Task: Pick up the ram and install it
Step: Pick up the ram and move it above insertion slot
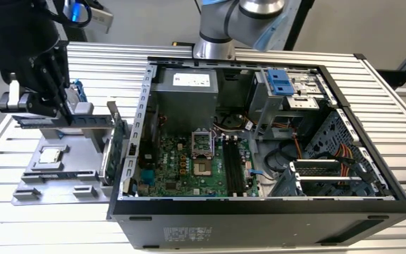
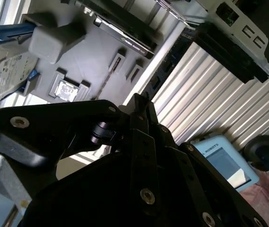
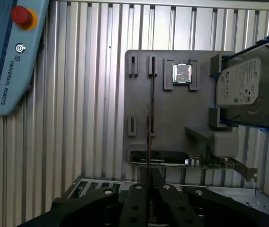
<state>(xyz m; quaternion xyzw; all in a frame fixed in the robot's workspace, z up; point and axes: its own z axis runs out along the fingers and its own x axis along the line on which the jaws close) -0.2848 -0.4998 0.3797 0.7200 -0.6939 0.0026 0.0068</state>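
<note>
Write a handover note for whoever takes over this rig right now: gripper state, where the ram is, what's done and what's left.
Gripper: shut on the ram, seen edge-on between the fingers in the first wrist view.
Ram: over the grey tray, apparently lifted out of its tray slots, beside the open computer case.
Done: the pick-up, by the look of it.
Left: the install. The motherboard's black slots hold no stick.
</note>
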